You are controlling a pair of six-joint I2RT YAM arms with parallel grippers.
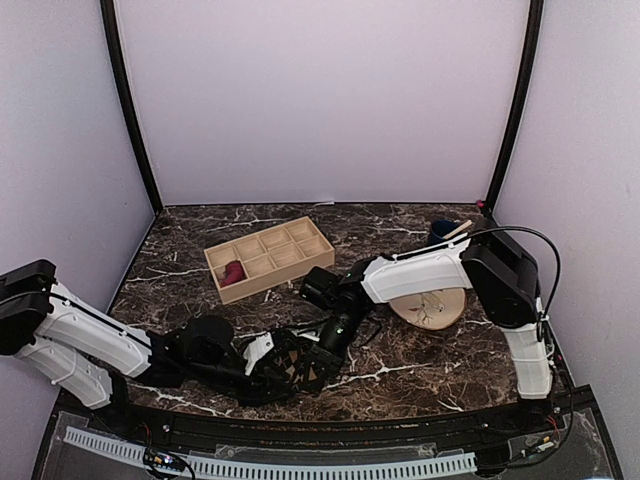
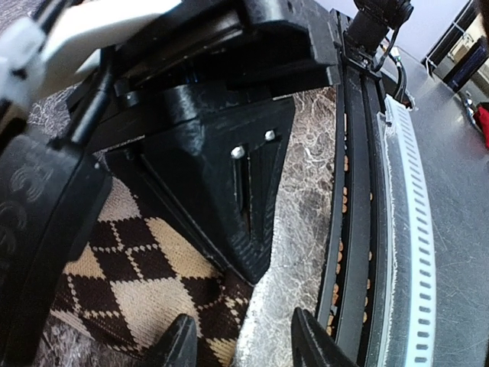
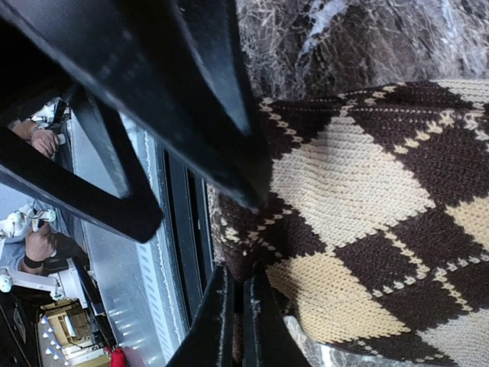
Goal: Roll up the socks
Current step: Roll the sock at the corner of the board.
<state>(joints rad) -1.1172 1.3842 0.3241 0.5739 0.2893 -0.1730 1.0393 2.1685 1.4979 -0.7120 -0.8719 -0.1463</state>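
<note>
Spreading across the whole top view, the marble bench (image 1: 400, 385) carries a wooden tray (image 1: 275, 284) at its far left-centre. The maroon sock (image 1: 232, 272) lies in one of the tray's left compartments, well apart from both arms. It plays no part in the coming move.

Both arms meet at the near middle of the bench, where the argyle sock (image 1: 295, 368) lies flat, close to the near edge. Its long axis seems to run left to right along that edge, though the arms hide much of it from above.

The right gripper (image 3: 241, 306) is closed, and its fingertips appear to pinch the side of the sock facing the near edge. From that pinch the argyle cloth spreads away toward the far side of the bench.

The left gripper (image 2: 244, 344) is open, with its jaws standing apart at the same near side of the sock. One fingertip (image 2: 179, 344) sits over the cloth, and the other is over bare marble just beside the hem. The sock's near edge therefore lies between the jaws.

Neither arm is clearly nearer, since both are at the sock. By this reading, the roll turns on that near hem. The right gripper has it, and the left would have to reach in and close on it to share the hold.
</note>
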